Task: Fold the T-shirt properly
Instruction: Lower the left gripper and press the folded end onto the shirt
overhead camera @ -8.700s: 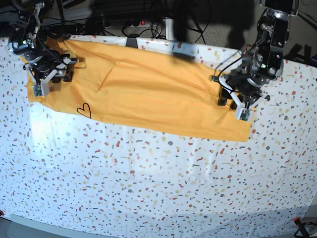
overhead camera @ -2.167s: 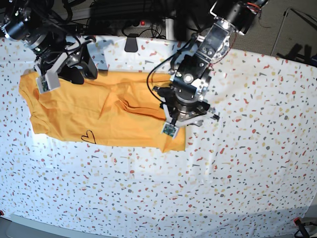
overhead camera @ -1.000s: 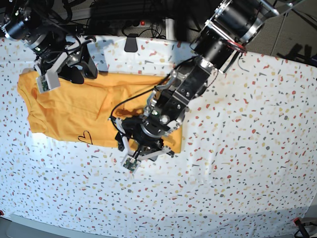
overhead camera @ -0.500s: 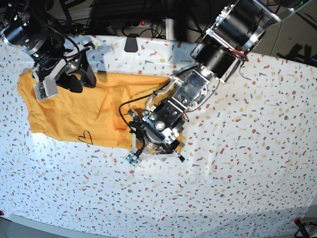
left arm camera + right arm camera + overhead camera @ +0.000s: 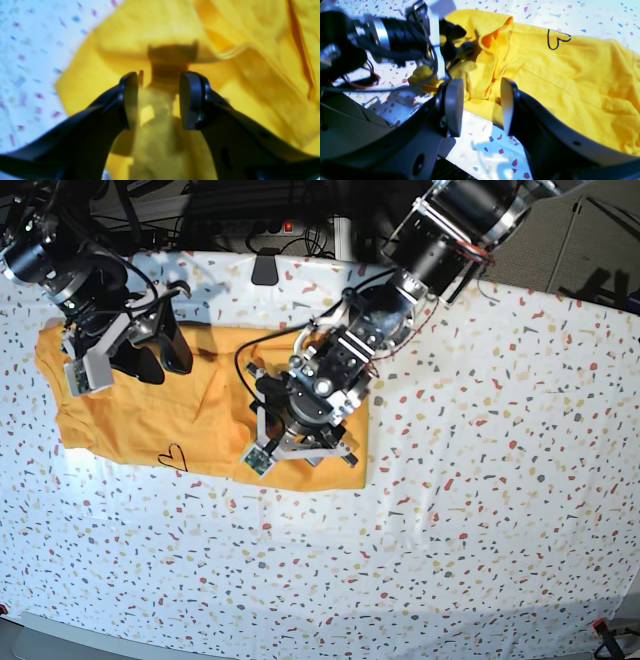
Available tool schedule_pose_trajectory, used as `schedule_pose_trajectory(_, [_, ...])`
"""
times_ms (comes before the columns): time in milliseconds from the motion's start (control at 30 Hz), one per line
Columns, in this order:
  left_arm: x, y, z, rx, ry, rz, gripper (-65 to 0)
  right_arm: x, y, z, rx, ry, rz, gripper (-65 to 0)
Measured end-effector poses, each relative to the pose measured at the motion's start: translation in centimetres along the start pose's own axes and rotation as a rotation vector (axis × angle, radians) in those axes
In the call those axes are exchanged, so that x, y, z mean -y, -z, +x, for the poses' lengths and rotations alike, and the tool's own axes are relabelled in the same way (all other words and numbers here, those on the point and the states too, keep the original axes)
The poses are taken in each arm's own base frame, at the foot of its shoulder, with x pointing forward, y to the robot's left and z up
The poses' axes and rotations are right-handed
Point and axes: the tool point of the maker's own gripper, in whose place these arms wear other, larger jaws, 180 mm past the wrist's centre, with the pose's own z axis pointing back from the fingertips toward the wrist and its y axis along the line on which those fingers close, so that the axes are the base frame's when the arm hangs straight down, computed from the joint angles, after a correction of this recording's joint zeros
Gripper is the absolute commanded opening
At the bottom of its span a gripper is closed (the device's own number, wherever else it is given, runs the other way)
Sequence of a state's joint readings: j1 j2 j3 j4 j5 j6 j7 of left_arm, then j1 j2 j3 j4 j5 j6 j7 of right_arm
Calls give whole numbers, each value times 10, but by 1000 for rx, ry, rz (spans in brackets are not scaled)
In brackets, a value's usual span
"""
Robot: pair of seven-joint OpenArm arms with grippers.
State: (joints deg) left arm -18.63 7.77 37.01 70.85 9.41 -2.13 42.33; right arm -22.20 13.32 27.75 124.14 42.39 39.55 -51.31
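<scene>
T-shirt [image 5: 190, 415] bunched on speckled tablecloth [image 5: 470, 530]; both arms' jaws apart, gripping nothing.

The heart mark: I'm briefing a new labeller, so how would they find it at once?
On the speckled tablecloth lies one yellow T-shirt. Follow its near edge toward the base view's left end. There sits a small black heart outline, the only drawing on the plain fabric.

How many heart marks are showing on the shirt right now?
1. A small black heart outline sits near the T-shirt's front-left edge in the base view. Others could be hidden under folds or the arms.
</scene>
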Motion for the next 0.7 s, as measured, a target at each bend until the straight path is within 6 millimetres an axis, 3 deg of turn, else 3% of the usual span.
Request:
schedule_pose_trajectory(100, [-6, 0, 15, 29, -22, -7, -390, 0, 0, 0, 1, 0, 0, -402])
schedule_pose_trajectory(233, [3, -1, 17, 40, -78, -56, -390, 0, 0, 1, 2, -1, 0, -402])
schedule_pose_trajectory(433, [7, -3, 40, 169, -125, -90, -390, 0, 0, 1, 3, -1, 0, -402])
schedule_pose_trajectory(567, [6, 4, 29, 147, -88, -73, -390, 0, 0, 1, 3, -1, 0, -402])
schedule_pose_trajectory(700, [10, 18, 2, 91, -89, -78, -390, 0, 0, 1, 3, 0, 0, -402])
